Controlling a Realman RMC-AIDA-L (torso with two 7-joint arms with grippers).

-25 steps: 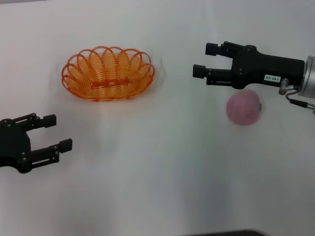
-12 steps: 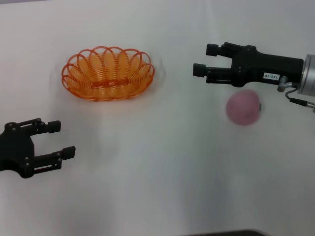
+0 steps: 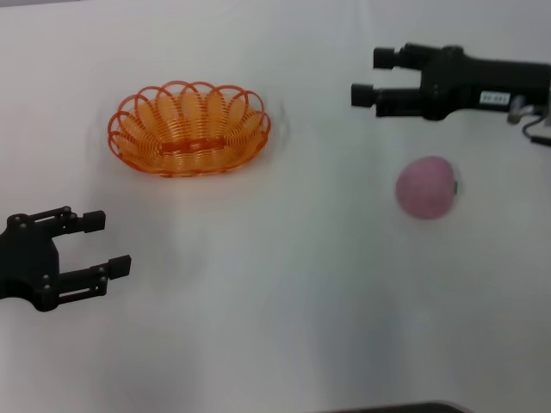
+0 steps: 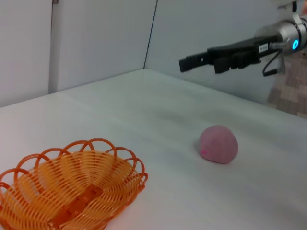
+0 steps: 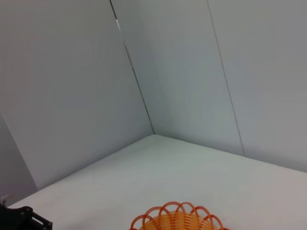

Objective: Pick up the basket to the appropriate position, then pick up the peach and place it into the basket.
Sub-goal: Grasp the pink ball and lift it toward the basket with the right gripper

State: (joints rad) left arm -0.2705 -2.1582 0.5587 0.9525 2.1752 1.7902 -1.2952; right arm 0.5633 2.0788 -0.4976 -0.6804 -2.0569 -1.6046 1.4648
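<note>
So the right hand (image 3: 364, 77) is hovering open beyond the peach (image 3: 425, 187). Left hand (image 3: 105, 243) is sitting open near the empty basket (image 3: 188, 128) on the counter (image 3: 284, 292).

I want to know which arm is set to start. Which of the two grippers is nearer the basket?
The left gripper: it sits open on the basket's side of the table. The right gripper, also open, is across by the peach.

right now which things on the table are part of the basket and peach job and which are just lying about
Part of the job:
- orange wire basket, empty
- pink peach, on the table, apart from the basket
- left gripper, open, near the basket
- right gripper, open, beyond the peach

Just lying about:
- nothing besides the white table
</note>
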